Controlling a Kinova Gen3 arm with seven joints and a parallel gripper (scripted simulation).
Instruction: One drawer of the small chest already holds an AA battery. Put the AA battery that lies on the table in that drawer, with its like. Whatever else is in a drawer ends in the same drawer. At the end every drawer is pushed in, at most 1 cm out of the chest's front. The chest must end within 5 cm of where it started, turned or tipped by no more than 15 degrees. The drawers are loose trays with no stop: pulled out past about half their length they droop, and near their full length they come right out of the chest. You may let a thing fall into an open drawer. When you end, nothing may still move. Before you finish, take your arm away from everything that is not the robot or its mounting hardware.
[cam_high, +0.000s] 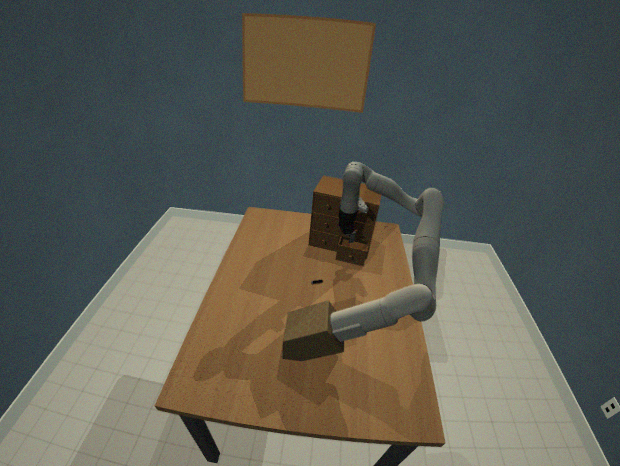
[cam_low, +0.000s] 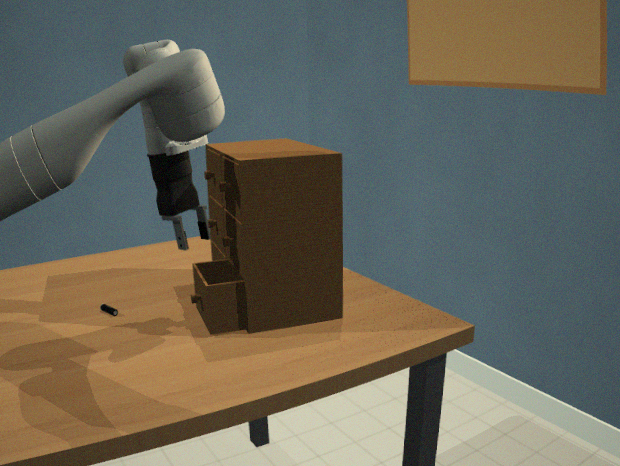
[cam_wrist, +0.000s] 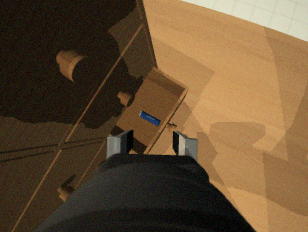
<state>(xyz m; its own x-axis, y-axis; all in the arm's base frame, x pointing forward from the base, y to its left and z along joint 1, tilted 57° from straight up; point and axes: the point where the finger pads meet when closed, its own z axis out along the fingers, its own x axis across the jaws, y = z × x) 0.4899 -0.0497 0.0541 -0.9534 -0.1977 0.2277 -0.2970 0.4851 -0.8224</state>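
Note:
The small wooden chest (cam_low: 280, 230) stands at the far end of the table; it also shows in the top view (cam_high: 344, 217). Its bottom right drawer (cam_low: 216, 295) is pulled partly out and open, and it shows in the wrist view (cam_wrist: 152, 112). A small blue flat thing (cam_wrist: 149, 118) lies inside it. The other drawers look pushed in. The black AA battery (cam_low: 108, 310) lies on the table in front of the chest, also seen in the top view (cam_high: 316, 281). My gripper (cam_low: 190, 235) is open and empty, hovering above the open drawer, close to the chest's front (cam_wrist: 151, 142).
A brown box (cam_high: 310, 331) at the arm's base sits on the table's near half. The table's right edge (cam_low: 451, 330) lies close beside the chest. A board (cam_high: 308, 62) hangs on the wall.

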